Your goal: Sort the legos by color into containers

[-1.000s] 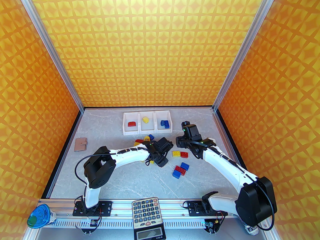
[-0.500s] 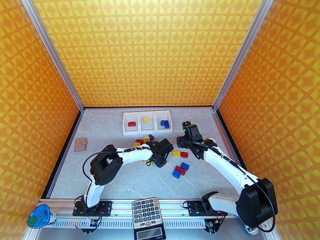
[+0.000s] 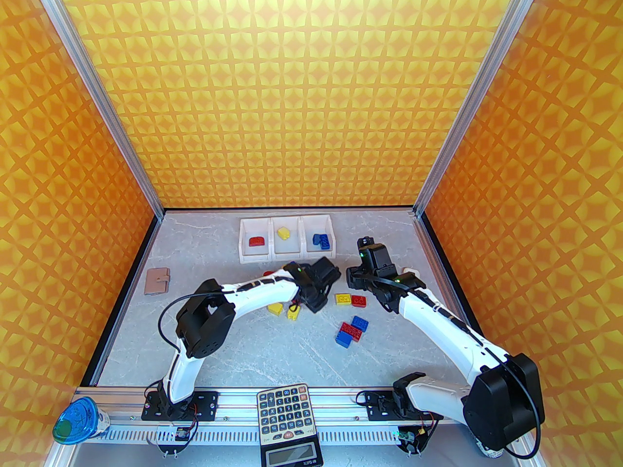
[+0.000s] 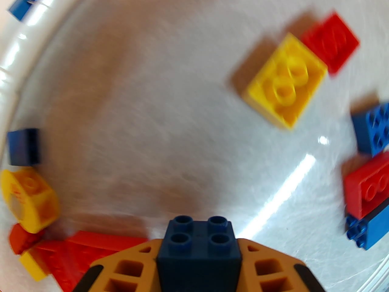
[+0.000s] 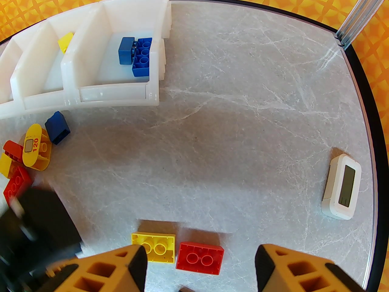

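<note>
My left gripper (image 4: 199, 255) is shut on a dark blue square lego (image 4: 199, 245), held just above the table; from above, the left gripper (image 3: 319, 287) hangs near the front of the containers (image 3: 287, 259). The three white bins hold a red lego (image 3: 256, 241), a yellow lego (image 3: 283, 233) and blue legos (image 3: 321, 241). My right gripper (image 5: 200, 265) stands open over a red lego (image 5: 200, 258), with a yellow lego (image 5: 154, 247) beside it. More loose legos (image 3: 350, 331) lie toward the front, and two yellow ones (image 3: 284, 311) lie by the left arm.
A white device with a dark screen (image 5: 342, 190) lies at the right near the table edge. A pink wallet (image 3: 157, 280) sits at the left. A calculator (image 3: 286, 409) and a blue cup (image 3: 75, 419) rest at the near rail. Another small pile of legos (image 5: 30, 151) lies before the bins.
My left gripper has shut on the dark blue lego and moved away from me toward the bins, uncovering two yellow legos. The right arm has shifted only slightly.
</note>
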### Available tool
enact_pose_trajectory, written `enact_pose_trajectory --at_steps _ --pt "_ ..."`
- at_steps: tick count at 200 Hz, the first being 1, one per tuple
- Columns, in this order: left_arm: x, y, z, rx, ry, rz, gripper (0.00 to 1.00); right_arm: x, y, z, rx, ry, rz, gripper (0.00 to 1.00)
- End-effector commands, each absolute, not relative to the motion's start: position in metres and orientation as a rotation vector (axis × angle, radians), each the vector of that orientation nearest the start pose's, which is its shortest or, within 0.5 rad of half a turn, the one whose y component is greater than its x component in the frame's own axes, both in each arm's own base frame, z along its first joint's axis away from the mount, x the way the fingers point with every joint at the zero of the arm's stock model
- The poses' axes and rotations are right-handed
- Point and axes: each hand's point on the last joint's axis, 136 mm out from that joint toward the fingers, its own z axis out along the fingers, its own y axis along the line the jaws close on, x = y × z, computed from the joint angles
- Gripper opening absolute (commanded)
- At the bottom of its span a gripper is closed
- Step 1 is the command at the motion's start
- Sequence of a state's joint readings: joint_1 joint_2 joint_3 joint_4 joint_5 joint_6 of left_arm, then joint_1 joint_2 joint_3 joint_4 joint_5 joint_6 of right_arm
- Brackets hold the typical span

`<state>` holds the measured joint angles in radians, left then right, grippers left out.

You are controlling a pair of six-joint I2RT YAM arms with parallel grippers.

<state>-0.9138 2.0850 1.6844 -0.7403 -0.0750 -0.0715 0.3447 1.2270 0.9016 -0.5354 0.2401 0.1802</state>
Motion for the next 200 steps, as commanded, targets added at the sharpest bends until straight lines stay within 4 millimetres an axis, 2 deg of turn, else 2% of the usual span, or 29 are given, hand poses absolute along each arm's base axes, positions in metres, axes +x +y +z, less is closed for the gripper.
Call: enact_pose_trajectory --at_steps 1,47,72,100,126,144,147,153,200 --pt "0.347 -0.378 0.118 0.948 2.496 -0.221 0.30 0.326 0.067 0.159 -0.042 2.395 -0.075 0.63" --pt "0.429 -0.379 0.169 0.656 2.447 -0.277 0.31 0.322 0.063 0.152 -0.029 2.410 -0.093 0.61" --pt "0.473 -0.386 0.184 0.526 2.383 -0.328 0.31 0.318 0.059 0.151 -0.013 2.405 -0.105 0.61" --pt "0.511 -0.396 0.199 0.451 2.255 -0.376 0.31 0.314 0.058 0.150 -0.012 2.409 -0.104 0.60" --pt "0.537 -0.401 0.204 0.393 2.169 -0.418 0.31 0.312 0.059 0.148 -0.013 2.414 -0.096 0.59" --pt "0.546 -0.407 0.201 0.357 2.139 -0.448 0.30 0.312 0.060 0.149 -0.015 2.412 -0.087 0.59" --pt "0.556 -0.396 0.201 0.326 2.138 -0.441 0.30 0.311 0.060 0.148 -0.015 2.414 -0.087 0.59" --pt "0.563 -0.393 0.201 0.308 2.123 -0.446 0.30 0.311 0.060 0.148 -0.015 2.414 -0.085 0.59" --pt "0.580 -0.396 0.199 0.320 2.074 -0.442 0.32 0.311 0.060 0.146 -0.016 2.424 -0.083 0.59"
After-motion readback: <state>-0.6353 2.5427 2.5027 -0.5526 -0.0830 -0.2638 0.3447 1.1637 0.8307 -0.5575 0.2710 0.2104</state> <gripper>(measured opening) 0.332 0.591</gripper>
